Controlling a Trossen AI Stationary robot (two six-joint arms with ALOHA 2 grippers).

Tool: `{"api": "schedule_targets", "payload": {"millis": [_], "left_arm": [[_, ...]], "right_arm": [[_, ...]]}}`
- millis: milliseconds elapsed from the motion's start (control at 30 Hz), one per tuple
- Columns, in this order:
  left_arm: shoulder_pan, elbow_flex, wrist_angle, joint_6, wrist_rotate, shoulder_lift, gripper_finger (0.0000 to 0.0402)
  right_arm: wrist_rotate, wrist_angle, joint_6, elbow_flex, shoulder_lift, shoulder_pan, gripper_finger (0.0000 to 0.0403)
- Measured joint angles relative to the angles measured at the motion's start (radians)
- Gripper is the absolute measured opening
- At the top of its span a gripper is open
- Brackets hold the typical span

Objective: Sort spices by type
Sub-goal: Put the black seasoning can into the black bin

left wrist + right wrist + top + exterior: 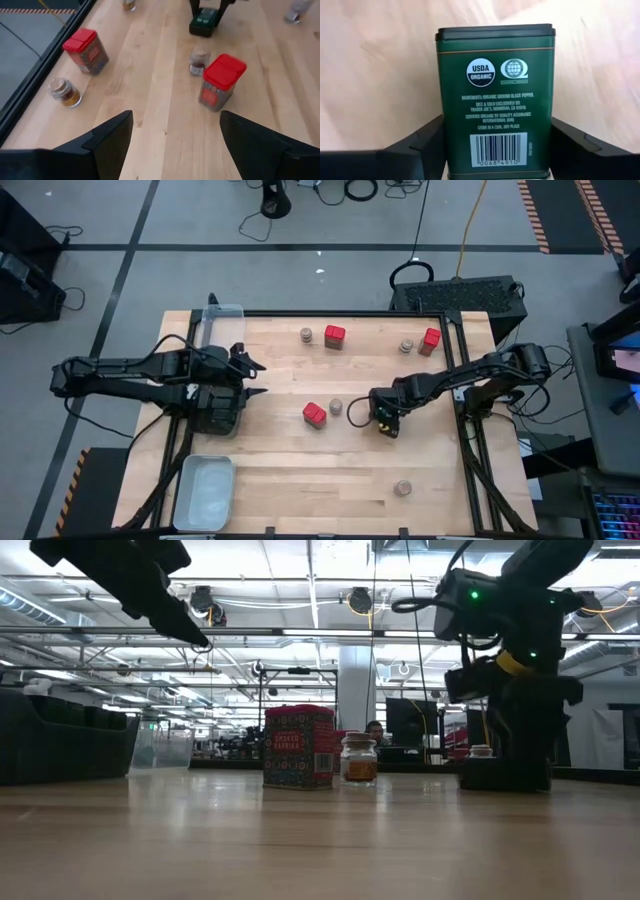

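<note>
Tin in hand: the dark green boxy metal pepper tin with a black lid (496, 97) lies flat on the light wooden table (290, 480), right of centre in the high view, between the fingers of the right end effector (386, 420).
Right end effector: fingers flank the tin's two narrow sides — whether the pads already press it I cannot tell; no lift is visible.
Handling: judged a stiff, light tin with smooth painted walls, so likely slippery; flat parallel sides suit a squeeze at mid-length, clear of the lid seam, since the lid may pull off.
Left end effector (252, 377): spread wide and empty, raised above the table at centre left of the high view, over a dark tray (215, 412).
Other spices: a red-lidded boxy tin (314, 414) and a short round tan-lidded glass jar (338, 408) sit just left of the green tin; two more red tins and jars lie along the upper edge, one jar at lower right.
Hidden: the finger pads and the tin's base are cut off in the right wrist view; the dark tray's contents are indistinct.
</note>
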Motion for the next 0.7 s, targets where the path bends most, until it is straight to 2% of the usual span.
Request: {"api": "schedule_targets", "payload": {"millis": [100,233,600,700], "left_arm": [[0.000,0.000,0.046,0.006,0.048,0.000,0.0305],[0.000,0.000,0.104,0.036,0.119,0.000,0.0305],[-0.001,0.000,0.252,0.245,0.248,0.000,0.0305],[-0.001,0.000,0.318,0.273,0.321,0.010,0.0305]], "right_arm": [[-0.015,0.009,-0.004,0.023,0.000,0.000,0.0241],[-0.013,0.002,-0.031,0.088,0.000,0.000,0.0245],[-0.019,-0.004,-0.151,0.377,0.000,0.000,0.0250],[-0.079,0.058,-0.197,0.445,-0.002,0.000,0.0251]]}}
